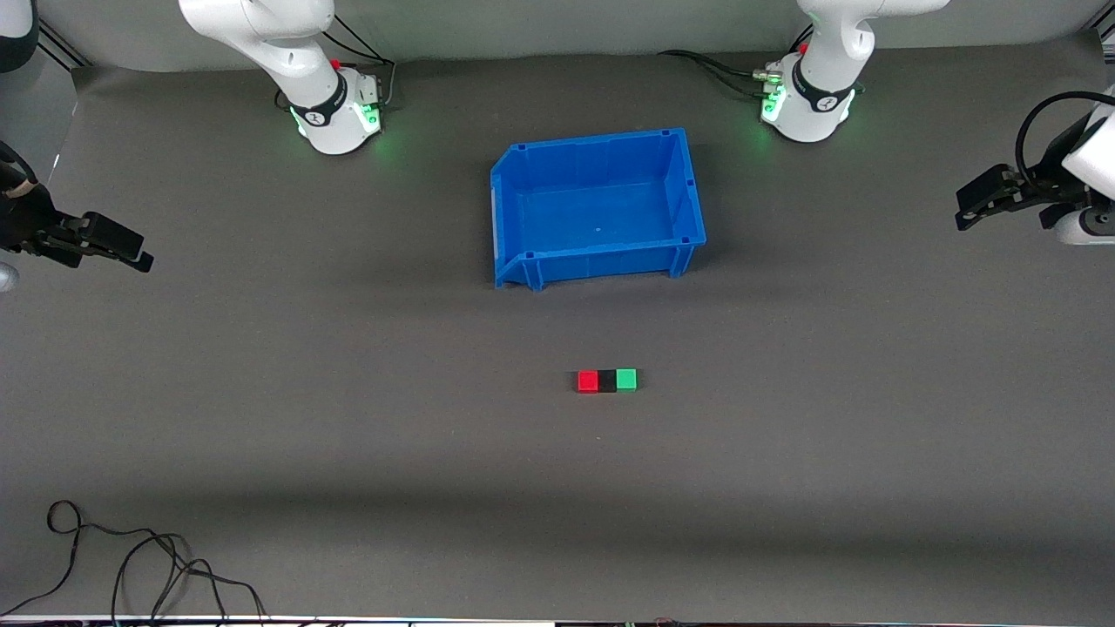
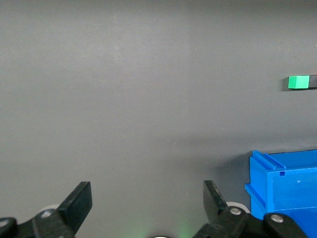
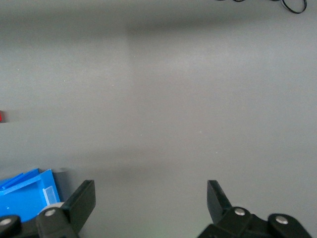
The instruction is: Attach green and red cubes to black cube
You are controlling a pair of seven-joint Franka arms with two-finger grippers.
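Note:
The red cube (image 1: pixel 588 380), black cube (image 1: pixel 607 380) and green cube (image 1: pixel 626 380) sit touching in one row on the table, the black one in the middle, nearer the front camera than the blue bin (image 1: pixel 688 187). The green cube (image 2: pixel 298 82) with the black cube (image 2: pixel 313 81) beside it shows in the left wrist view, and a sliver of the red cube (image 3: pixel 1 117) in the right wrist view. My left gripper (image 1: pixel 965 209) is open and empty over the left arm's end of the table, also in its wrist view (image 2: pixel 147 196). My right gripper (image 1: pixel 139 254) is open and empty over the right arm's end (image 3: pixel 150 196).
The blue bin is empty and stands mid-table between the two arm bases; its corner shows in the left wrist view (image 2: pixel 285 186) and the right wrist view (image 3: pixel 25 196). Loose black cables (image 1: pixel 139 557) lie at the table's front edge toward the right arm's end.

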